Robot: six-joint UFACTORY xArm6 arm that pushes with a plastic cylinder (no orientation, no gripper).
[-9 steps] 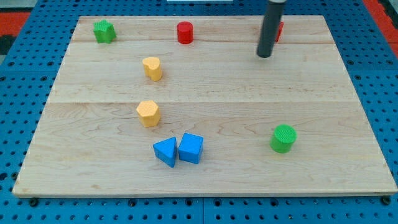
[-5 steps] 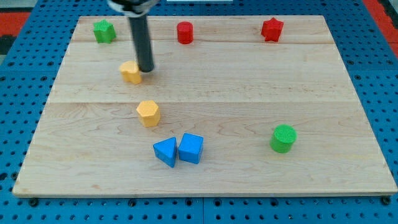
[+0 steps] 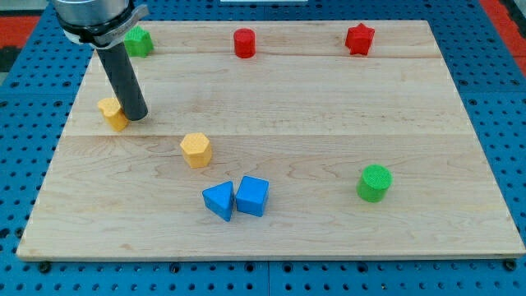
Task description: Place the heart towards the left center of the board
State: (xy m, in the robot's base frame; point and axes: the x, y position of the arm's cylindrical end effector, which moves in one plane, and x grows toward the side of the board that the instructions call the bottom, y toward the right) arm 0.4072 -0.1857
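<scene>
Near the bottom sit two blue blocks (image 3: pixel 236 198) and a yellow hexagon (image 3: pixel 196 149). Farther, at left centre, my tip (image 3: pixel 136 115) touches the yellow heart's (image 3: pixel 111 112) right side. Push gently, stopping short of the board's (image 3: pixel 329 123) edge.

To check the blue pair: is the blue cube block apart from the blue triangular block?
No, the blue cube block touches the blue triangular block side by side.

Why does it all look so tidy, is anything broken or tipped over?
Nothing stands out. The blocks sit flat and whole on the board. My tip presses against the yellow heart near the view's left edge. Two blue blocks touch each other.
</scene>
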